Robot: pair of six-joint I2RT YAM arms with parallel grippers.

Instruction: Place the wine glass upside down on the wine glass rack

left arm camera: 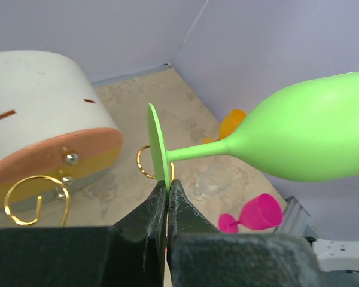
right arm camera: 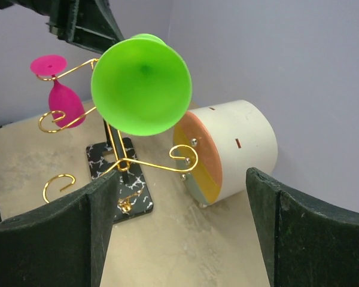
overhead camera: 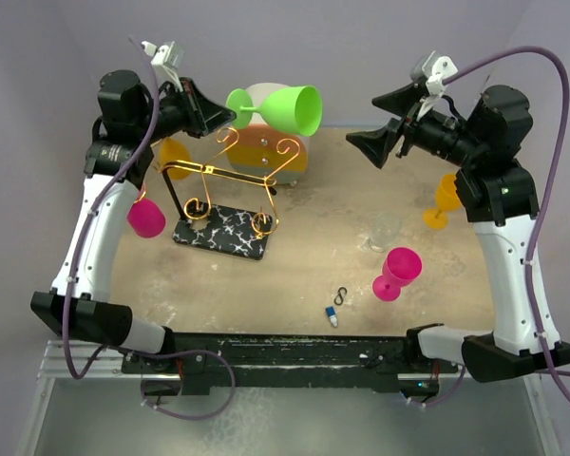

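Note:
My left gripper is shut on the rim of the foot of a green wine glass and holds it on its side in the air, above the back of the rack, with the bowl's mouth to the right. In the left wrist view the fingertips pinch the thin green foot. The wine glass rack is gold wire on a black marbled base. A pink glass hangs upside down on one of its arms. My right gripper is open and empty, facing the green bowl.
A round cream drawer box stands behind the rack. An orange glass shows by the left arm. On the right are an orange glass, a clear glass and a pink glass. A small clip lies near the front.

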